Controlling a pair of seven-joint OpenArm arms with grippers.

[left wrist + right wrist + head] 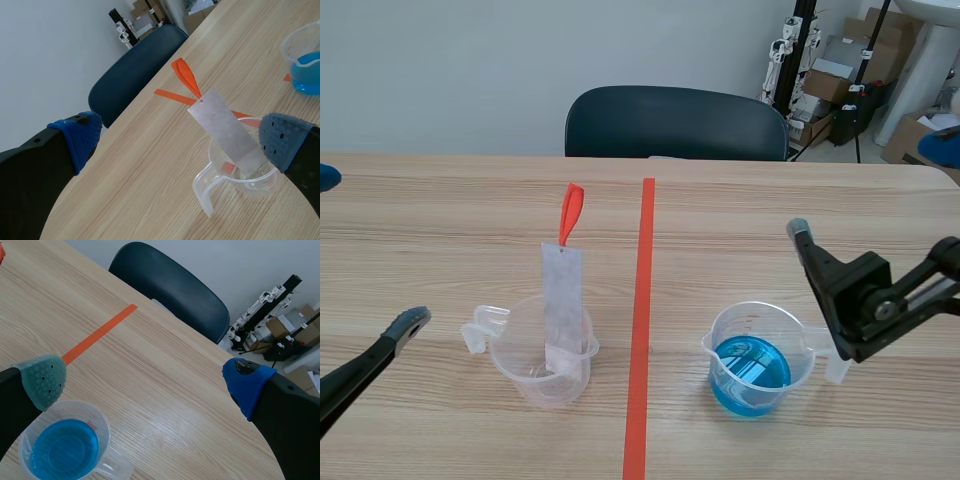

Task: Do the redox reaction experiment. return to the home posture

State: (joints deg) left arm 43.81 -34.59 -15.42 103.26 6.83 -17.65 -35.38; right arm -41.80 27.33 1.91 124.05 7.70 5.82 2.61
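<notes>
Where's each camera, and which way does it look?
Scene view: between left arm and right arm, both low, facing across the table to the chair.
Left wrist view: on the left arm, past the open left gripper to the clear beaker with its metal strip.
Right wrist view: on the right arm, past the open right gripper to the blue beaker.
Both wrist views share the chair and tape line.

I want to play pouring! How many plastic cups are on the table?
2. One clear cup, holding a metal strip, stands left of the orange tape line. The other cup, holding blue liquid, stands right of it. None looks hidden.
</notes>
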